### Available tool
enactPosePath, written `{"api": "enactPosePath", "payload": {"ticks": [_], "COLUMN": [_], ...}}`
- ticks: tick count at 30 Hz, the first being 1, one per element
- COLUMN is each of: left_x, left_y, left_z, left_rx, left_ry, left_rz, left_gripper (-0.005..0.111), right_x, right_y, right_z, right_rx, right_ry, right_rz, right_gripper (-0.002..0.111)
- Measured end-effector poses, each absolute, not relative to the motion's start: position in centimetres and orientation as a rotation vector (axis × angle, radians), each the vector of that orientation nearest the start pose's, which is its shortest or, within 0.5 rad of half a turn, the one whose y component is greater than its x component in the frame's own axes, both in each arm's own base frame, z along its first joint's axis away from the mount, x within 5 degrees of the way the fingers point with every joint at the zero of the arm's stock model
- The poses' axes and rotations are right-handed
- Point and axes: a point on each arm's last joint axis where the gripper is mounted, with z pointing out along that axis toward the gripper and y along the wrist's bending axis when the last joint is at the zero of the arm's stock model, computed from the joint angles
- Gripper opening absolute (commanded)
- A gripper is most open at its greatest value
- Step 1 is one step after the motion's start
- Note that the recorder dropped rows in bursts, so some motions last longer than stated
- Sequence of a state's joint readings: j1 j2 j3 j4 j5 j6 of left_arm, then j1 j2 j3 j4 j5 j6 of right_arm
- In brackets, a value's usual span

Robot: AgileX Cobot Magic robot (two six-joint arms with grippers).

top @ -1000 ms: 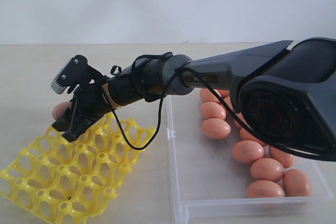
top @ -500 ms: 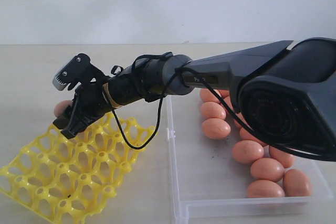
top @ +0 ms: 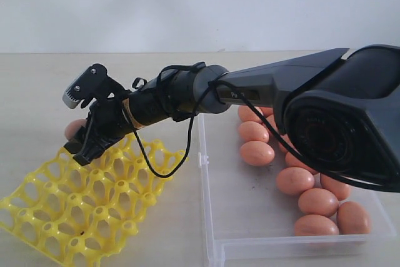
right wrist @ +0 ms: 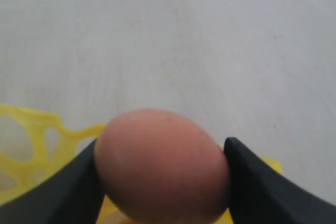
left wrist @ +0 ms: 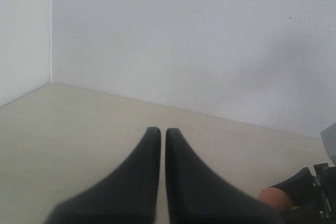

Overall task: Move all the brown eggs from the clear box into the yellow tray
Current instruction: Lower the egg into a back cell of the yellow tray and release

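Right gripper point(top: 78, 141) clamps egg point(right wrist: 163, 166) over yellow tray point(top: 94, 204); clear box point(top: 240, 214) beside

Legible text: none in any view. Only candidate: a short pale mark point(top: 240, 95) on a dark strip along the right arm point(top: 275, 82), near its wrist joint, exterior view (looks like a line of printed characters, too small and blurred to read).

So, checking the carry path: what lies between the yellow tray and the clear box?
Only a strip of bare table, in the exterior view; the right arm crosses above.
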State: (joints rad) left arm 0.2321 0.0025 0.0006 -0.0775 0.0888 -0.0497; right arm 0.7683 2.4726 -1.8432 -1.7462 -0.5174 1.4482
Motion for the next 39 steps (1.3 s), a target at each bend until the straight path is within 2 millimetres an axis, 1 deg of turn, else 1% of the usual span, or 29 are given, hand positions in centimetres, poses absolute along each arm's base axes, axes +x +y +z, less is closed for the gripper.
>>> {"api": "enactPosePath", "payload": {"ticks": [18,27,39], "left_x": [5.5,5.5,5.5], "left_y": [1.2,1.2,1.2], "left_z": [20.5,20.5,20.5], "left_rx": [-0.276,-0.276,-0.276], "left_ry": [1.551,1.551,1.551], "left_rz": [0.077,0.077,0.077], "left_gripper": [0.004,0.004,0.004], "right_x": [36.1,36.2,36.5], "right_y": [40.2,40.1,40.0], "right_z": [10.9,10.9,11.0], "right_rx": [-1.304,-1.295,-1.241], "right_ry": [1.809,1.813,1.849], "right_rz": [0.756,0.745,0.738], "right_gripper": [0.069,0.069,0.069]}}
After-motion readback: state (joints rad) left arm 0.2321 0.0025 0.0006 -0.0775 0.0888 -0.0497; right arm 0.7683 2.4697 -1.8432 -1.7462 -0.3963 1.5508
